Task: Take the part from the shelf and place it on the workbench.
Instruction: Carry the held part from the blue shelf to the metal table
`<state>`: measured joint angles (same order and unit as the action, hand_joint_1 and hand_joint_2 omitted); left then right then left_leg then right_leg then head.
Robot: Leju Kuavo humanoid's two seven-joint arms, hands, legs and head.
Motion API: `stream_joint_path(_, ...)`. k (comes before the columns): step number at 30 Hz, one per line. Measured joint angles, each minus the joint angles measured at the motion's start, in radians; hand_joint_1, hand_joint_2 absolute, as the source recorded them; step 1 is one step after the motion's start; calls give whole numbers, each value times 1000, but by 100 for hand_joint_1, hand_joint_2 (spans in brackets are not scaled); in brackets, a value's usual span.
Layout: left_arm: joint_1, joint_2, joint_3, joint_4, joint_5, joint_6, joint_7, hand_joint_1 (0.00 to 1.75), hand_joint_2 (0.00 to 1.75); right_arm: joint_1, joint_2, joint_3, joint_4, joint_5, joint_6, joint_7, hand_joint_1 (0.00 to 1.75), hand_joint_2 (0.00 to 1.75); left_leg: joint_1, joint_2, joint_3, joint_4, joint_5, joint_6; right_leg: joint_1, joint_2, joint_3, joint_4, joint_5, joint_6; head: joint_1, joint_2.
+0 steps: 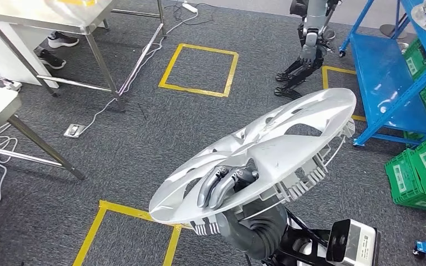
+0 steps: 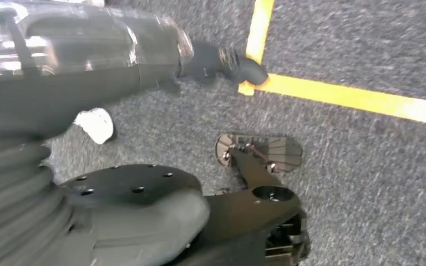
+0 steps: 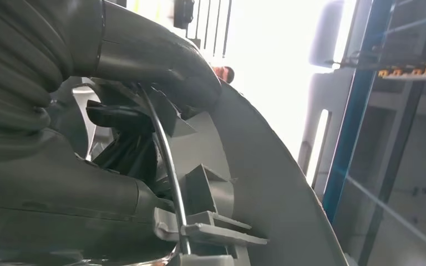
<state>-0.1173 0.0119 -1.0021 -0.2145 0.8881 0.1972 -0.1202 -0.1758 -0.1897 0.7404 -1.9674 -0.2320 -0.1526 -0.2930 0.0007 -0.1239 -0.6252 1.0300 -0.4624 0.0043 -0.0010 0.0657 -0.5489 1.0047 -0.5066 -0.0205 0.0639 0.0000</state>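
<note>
The silver wheel cover point(image 1: 266, 152) is held in the air above the grey carpet point(image 1: 116, 138), tilted, its face up and its higher edge toward the blue shelf point(image 1: 385, 77). The right hand point(image 1: 230, 180) grips it partway in from the rim, dark fingers point(image 1: 216, 185) curled over the face through an opening. The right wrist view adds the underside (ribs, clips and a wire ring), thumb point(image 3: 150, 55) pressed against it. In the left wrist view the left hand point(image 2: 222, 61) hangs over yellow floor tape point(image 2: 355, 97), fingers curled in, holding nothing.
</note>
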Motion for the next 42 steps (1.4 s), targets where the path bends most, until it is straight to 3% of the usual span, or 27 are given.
stream_joint_path(2,2,2,0,0,0,0,0,0,175,-1,2,0,-1,0,0,0,175,175,-4,63,-19,35,-28,-8,-2,-27,9,-20,10,-4,-8,0)
stream_joint_path(3,1,2,0,0,0,0,0,0,175,-1,2,0,-1,0,-1,0,175,175,-4,102,-40,80,-57,-12,-3,-43,12,-27,14,-6,-14,0)
stream_joint_path(4,0,2,0,0,0,0,-1,0,175,-1,3,-1,-2,0,-2,0,175,175,-1,125,-69,140,-90,-18,-3,-58,13,-29,14,-7,-21,0)
stream_joint_path(6,-1,3,0,0,0,0,-1,0,175,-1,2,-1,-2,1,-7,0,175,175,9,129,-115,241,-129,-29,-4,-89,13,-28,12,-6,-29,0)
stream_joint_path(7,0,3,0,0,0,0,-1,0,175,-1,1,-2,-2,1,-12,0,175,175,14,130,-117,249,-123,-35,-5,-104,13,-27,10,-3,-32,0)
stream_joint_path(9,2,3,0,0,2,2,-6,0,175,-4,-1,-7,-5,3,-26,2,175,175,20,152,-64,159,-67,-44,-8,-130,14,-19,3,6,-36,0)
stream_joint_path(10,1,3,0,0,2,3,-10,0,175,-7,-2,-12,-9,5,-35,5,175,175,18,181,-28,96,-45,-46,-8,-141,14,-14,-2,13,-39,0)
stream_joint_path(12,0,2,0,0,5,6,-19,0,175,-15,-7,-25,-25,10,-52,15,175,175,11,221,14,17,-24,-34,-5,-158,14,-4,-12,26,-43,0)
stream_joint_path(13,0,2,0,0,6,6,-22,0,175,-19,-11,-32,-34,12,-58,21,175,175,7,224,16,9,-27,-24,-4,-166,15,-2,-14,31,-42,0)
stream_joint_path(15,1,2,0,0,8,7,-26,0,175,-26,-20,-46,-55,12,-66,34,175,175,6,197,14,7,-25,-6,-6,-178,19,-1,-20,40,-37,0)
stream_joint_path(17,0,2,0,0,10,7,-29,0,175,-31,-31,-60,-74,16,-71,43,175,175,7,168,15,5,-22,7,-13,-145,10,32,-50,49,-32,0)
stream_joint_path(19,-4,2,0,0,13,9,-32,0,175,-33,-45,-72,-94,29,-79,54,175,175,6,137,16,4,-19,18,-15,-93,-36,139,-110,52,-22,0)
stream_joint_path(21,-6,1,0,0,16,9,-34,0,175,-33,-62,-83,-116,41,-87,73,175,175,1,103,16,4,-18,25,-14,-74,-96,259,-151,48,-11,0)
stream_joint_path(22,-5,1,0,0,17,9,-33,0,175,-33,-70,-88,-127,45,-91,83,175,175,-2,85,17,5,-17,27,-13,-70,-112,282,-147,44,-6,0)
stream_joint_path(23,-4,0,0,0,17,9,-32,0,175,-33,-77,-92,-139,47,-93,92,175,175,-5,68,18,5,-17,28,-11,-66,-111,268,-124,37,-1,0)
stream_joint_path(24,-3,0,0,0,17,9,-31,0,175,-34,-82,-97,-150,49,-94,99,175,175,-7,52,20,5,-17,28,-9,-57,-94,220,-86,29,2,0)
stream_joint_path(26,-2,-3,0,0,17,9,-28,0,175,-36,-92,-104,-170,52,-95,105,175,175,-8,24,20,5,-16,27,-3,-10,-47,94,-17,10,5,0)
stream_joint_path(28,-2,-7,0,0,17,9,-23,0,175,-37,-98,-106,-185,54,-96,107,175,175,-3,2,12,6,-12,21,0,24,-20,26,4,0,5,0)
stream_joint_path(30,0,-8,0,-1,17,9,-19,0,175,-39,-100,-107,-196,54,-95,108,175,175,1,-14,4,5,-7,10,1,10,-13,10,5,1,8,0)
stream_joint_path(32,2,-7,0,0,17,9,-18,0,175,-42,-102,-106,-202,54,-95,109,175,175,-5,45,-9,23,-24,1,-3,-16,-3,-12,14,2,6,0)
stream_joint_path(34,0,-6,0,0,17,9,-18,0,175,-44,-103,-106,-208,54,-94,109,175,175,-5,123,-50,108,-79,-10,-5,-45,5,-27,20,1,-7,0)
stream_joint_path(36,-2,-5,0,0,16,8,-16,0,175,-43,-103,-106,-210,54,-93,109,175,175,7,131,-107,226,-129,-23,-6,-76,6,-27,19,1,-19,0)
stream_joint_path(37,-2,-5,0,0,14,8,-14,0,175,-43,-103,-106,-210,54,-93,109,175,175,13,129,-121,255,-132,-29,-8,-92,6,-26,17,3,-22,0)
stream_joint_path(38,-1,-4,0,0,12,7,-11,0,175,-42,-104,-105,-211,54,-93,109,175,175,19,129,-117,249,-118,-36,-10,-106,6,-25,15,7,-25,0)
stream_joint_path(39,0,-3,0,0,8,7,-7,0,175,-42,-104,-105,-211,54,-93,109,175,175,22,136,-92,205,-89,-42,-13,-119,7,-22,12,12,-26,0)
stream_joint_path(41,-1,2,0,0,2,10,-1,0,175,-42,-104,-106,-214,54,-92,109,175,175,21,186,-19,76,-38,-46,-14,-140,8,-11,2,26,-31,0)
stream_joint_path(42,-2,5,0,0,-1,14,0,0,175,-42,-105,-106,-216,54,-92,109,175,175,17,207,6,31,-27,-40,-13,-148,9,-5,-3,33,-33,0)
